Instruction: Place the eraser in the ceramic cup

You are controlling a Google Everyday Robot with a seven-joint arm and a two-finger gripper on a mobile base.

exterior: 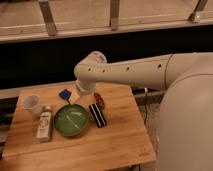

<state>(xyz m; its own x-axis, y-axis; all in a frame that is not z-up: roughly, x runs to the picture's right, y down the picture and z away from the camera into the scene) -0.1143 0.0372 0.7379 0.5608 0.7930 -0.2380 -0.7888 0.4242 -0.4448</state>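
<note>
The eraser (97, 115), a black oblong block with thin white stripes, lies on the wooden table (115, 142) just right of the green dish. The ceramic cup (32, 104), small and pale white, stands at the table's left edge. My gripper (76, 97) hangs below the white arm's wrist over the back middle of the table, right of the blue pad and left of the red object, up and to the left of the eraser. It holds nothing that I can see.
A round green dish (71, 120) sits at the table's middle left. A pale labelled bottle (44, 125) lies left of it, below the cup. A small blue square pad (64, 94) and a small red object (99, 101) lie near the gripper. My white arm (140, 70) spans the right side.
</note>
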